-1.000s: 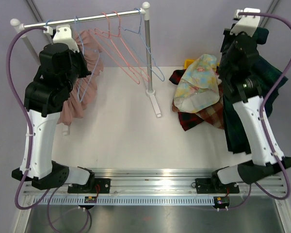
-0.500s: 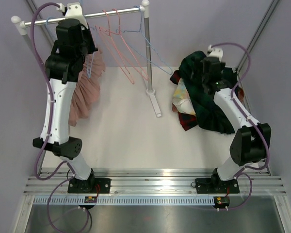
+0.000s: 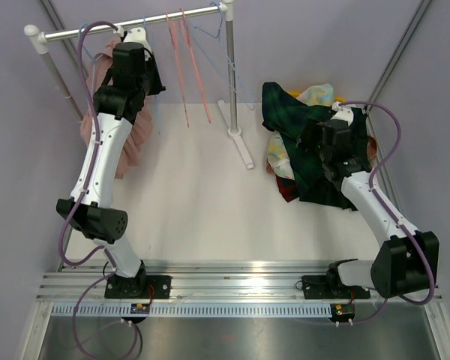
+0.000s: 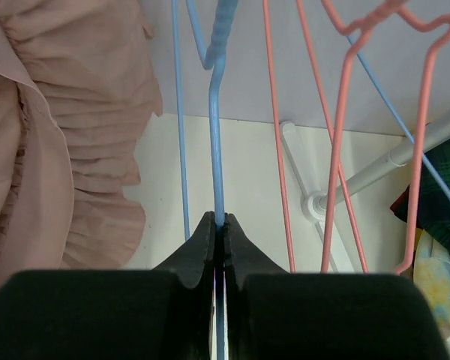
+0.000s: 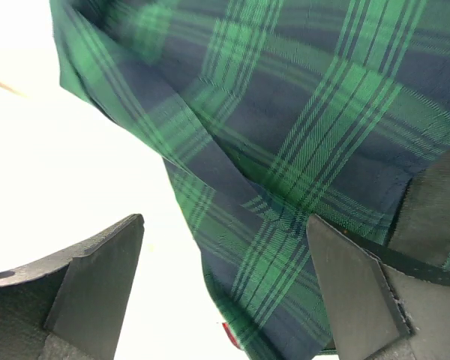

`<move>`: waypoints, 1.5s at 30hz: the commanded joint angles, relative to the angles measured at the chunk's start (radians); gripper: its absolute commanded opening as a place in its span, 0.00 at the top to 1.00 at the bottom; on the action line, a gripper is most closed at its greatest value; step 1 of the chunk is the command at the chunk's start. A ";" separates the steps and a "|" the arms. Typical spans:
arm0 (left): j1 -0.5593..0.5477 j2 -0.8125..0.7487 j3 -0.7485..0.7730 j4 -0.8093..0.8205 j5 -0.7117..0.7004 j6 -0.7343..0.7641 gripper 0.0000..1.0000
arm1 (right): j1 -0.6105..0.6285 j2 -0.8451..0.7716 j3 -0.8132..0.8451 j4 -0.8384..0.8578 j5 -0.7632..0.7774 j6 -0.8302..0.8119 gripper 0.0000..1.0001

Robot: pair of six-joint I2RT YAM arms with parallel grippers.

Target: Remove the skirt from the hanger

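Pink skirt [image 3: 132,142] partly behind left arm [image 3: 97,172]; blue hanger [image 4: 216,150] cut off above.

Backed by plain lavender walls [image 3: 322,37], crossed by slanting grey frame struts [image 3: 405,49], floored with a white table [image 3: 202,210], edged at the near side by a glaring aluminium rail [image 3: 240,274], furnished with a silver clothes rack [image 3: 229,75], lit softly and evenly.

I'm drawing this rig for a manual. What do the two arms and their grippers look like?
Both the left arm and right arm have white link shells, black joint housings and black bases. A purple cable loops along each. The left gripper and right gripper have matte black, wedge-shaped fingers.
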 commanded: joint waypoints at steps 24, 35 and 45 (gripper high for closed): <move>0.224 -0.440 -0.252 0.004 -0.100 0.035 0.10 | 0.009 -0.387 -0.091 -0.129 -0.155 0.103 0.01; 0.335 -0.250 -0.136 0.115 0.049 0.014 0.27 | 0.021 -0.303 -0.137 -0.026 -0.233 0.124 0.01; 0.339 -0.057 0.062 0.060 0.083 0.012 0.42 | 0.024 -0.212 -0.146 0.034 -0.227 0.118 0.01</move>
